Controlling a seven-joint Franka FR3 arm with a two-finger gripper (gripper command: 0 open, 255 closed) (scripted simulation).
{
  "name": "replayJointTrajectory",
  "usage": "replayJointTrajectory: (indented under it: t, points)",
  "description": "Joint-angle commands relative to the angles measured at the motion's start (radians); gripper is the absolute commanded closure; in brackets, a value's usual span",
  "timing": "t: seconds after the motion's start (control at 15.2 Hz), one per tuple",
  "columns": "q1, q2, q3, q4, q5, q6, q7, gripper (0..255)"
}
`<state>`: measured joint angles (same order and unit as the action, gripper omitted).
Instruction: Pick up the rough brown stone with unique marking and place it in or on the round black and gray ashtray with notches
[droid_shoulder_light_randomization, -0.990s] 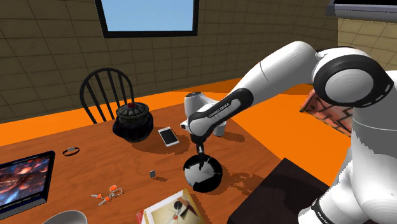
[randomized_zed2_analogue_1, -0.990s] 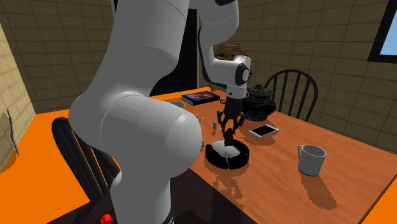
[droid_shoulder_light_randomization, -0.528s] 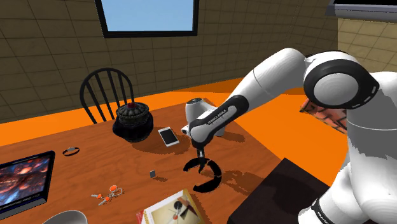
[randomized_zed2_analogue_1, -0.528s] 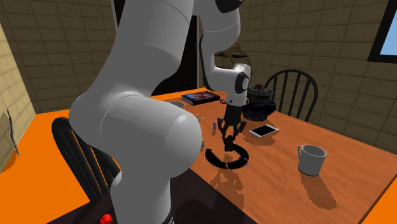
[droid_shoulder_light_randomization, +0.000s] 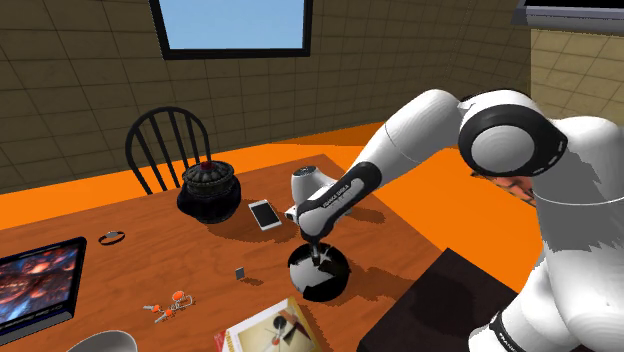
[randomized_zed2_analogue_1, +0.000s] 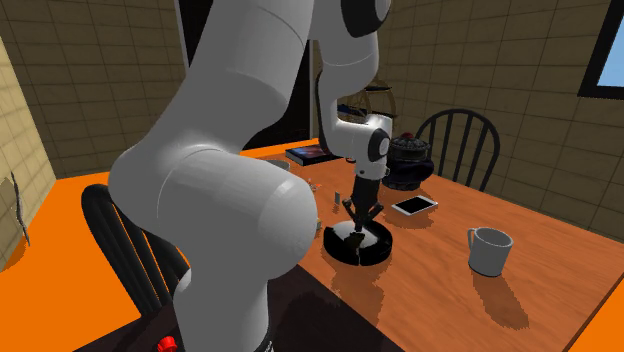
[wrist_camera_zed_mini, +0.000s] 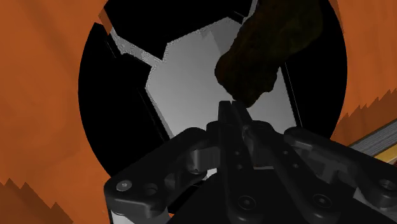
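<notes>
— Where's the stone?
— In the ashtray, over its grey floor, held at the pincer tips.
— And the pincer?
— Pressed together, the stone pinched at the tips.
— Which step, then?
— Placing is still under way, I judge. Next, lower the stone, let go, then rise straight above the desk, clear of the rim, without nudging the stone.

The stone is being lowered into the ashtray on the desk. The pincer is right above the ashtray. In the shoulder view, the phone lies behind the ashtray, with the mug to its right and the pot to its left. The chair stands behind the pot. The book lies in front of the ashtray, the keys left of the book, and the tablet at the far left.
</notes>
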<state>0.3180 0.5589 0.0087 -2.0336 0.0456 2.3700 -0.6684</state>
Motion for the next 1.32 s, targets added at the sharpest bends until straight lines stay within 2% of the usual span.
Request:
replayJointTrajectory:
  t: [0.0,0.07,0.26,0.46,0.99,1.25]
  points:
    - [0.0,0.0,0.0,0.0,0.0,0.0,0.0,255]
    - [0.0,0.0,0.0,0.0,0.0,0.0,0.0,0]
    - [0.092,-0.14,-0.067,-0.194,-0.106,0.106,0.143,0]
    - [0.203,-0.268,-0.146,-0.363,-0.268,0.179,0.341,0]
    - [0.201,-0.18,-0.159,-0.374,-0.294,0.281,0.366,0]
    - [0.201,-0.18,-0.159,-0.374,-0.294,0.281,0.366,0]
